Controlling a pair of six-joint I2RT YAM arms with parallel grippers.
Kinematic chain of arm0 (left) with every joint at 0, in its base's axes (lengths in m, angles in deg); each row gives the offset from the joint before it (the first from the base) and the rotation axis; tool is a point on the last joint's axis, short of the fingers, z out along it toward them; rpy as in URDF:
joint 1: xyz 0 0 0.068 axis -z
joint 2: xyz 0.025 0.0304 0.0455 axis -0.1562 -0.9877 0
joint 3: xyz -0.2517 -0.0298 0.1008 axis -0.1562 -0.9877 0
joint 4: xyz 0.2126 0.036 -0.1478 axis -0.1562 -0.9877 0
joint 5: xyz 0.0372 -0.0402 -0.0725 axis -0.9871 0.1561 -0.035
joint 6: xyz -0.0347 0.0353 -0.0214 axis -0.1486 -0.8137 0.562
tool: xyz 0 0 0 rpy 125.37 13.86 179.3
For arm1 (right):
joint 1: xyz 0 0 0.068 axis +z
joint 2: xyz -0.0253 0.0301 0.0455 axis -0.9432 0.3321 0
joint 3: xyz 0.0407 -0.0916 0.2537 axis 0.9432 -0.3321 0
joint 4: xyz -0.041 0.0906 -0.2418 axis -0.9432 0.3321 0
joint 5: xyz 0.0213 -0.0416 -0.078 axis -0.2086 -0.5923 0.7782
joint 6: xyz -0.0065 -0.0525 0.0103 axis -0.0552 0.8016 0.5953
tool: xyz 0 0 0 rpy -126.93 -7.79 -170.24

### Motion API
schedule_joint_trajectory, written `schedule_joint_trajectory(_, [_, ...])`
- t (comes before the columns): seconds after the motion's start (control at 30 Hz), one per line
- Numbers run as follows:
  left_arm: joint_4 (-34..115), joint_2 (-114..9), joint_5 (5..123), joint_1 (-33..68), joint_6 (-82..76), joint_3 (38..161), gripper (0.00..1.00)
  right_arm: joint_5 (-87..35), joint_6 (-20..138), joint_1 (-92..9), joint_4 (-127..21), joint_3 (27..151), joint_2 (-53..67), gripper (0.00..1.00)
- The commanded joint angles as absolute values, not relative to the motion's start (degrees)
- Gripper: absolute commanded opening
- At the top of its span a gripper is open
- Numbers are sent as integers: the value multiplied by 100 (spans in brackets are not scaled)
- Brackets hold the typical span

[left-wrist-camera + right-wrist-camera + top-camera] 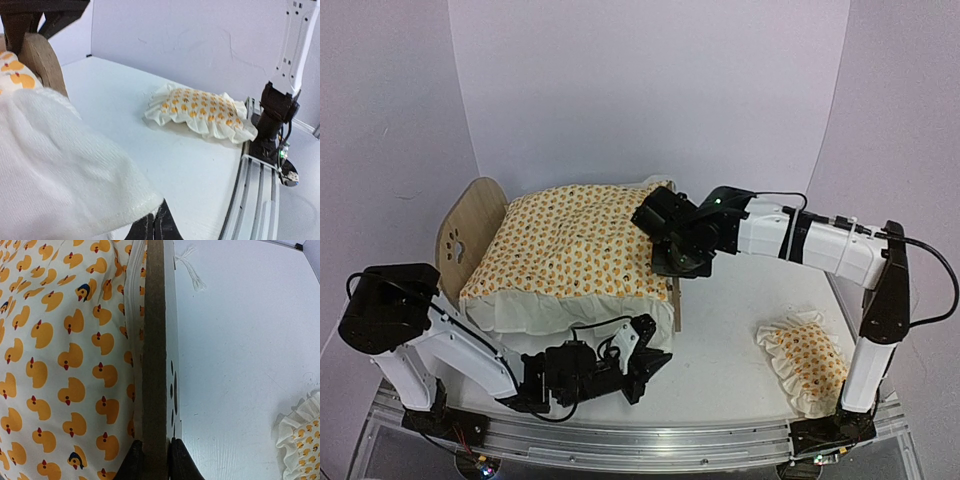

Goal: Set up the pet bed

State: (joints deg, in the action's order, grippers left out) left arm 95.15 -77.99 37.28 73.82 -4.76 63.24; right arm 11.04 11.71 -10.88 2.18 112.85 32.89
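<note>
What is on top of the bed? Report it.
The quilt covers the bed; its ruffle hangs over the near side. Only the end boards show; anything beneath is hidden.

Orange ducks on white cover the quilt (575,250) and pillow (805,360), both white-ruffled; pet bed (478,205) light wood, table (720,300) white

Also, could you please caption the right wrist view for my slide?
Right gripper clamping the end board of the pet bed, duck-print quilt alongside, ruffled pillow at lower right.
</note>
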Motion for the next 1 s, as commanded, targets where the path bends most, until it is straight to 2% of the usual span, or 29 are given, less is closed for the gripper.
schedule_joint_trajectory(0.0, [8181, -7190, 4752, 7359, -7, 6188, 0, 1606, 1659, -1155, -1592, 11013, 2508, 0])
schedule_joint_trajectory(0.27, [7111, -6121, 5725, 7372, 190, 6061, 0, 1273, 2644, -1384, -2284, 10155, 2637, 0])
schedule_joint_trajectory(0.63, [6746, -4983, 5813, 7385, 602, 5883, 0, 538, 3990, -1630, -2471, 9742, 3101, 0])
schedule_joint_trajectory(0.7, [6651, -4721, 5842, 7383, 615, 5908, 0, 350, 4096, -1630, -2350, 9737, 3050, 8])
schedule_joint_trajectory(0.8, [6485, -4445, 5995, 7381, 595, 6032, 0, -105, 4227, -1631, -2012, 9653, 2760, 34])
schedule_joint_trajectory(0.97, [6364, -4010, 5859, 7381, 410, 6211, 0, -380, 4204, -1635, -1426, 9012, 1699, 58])
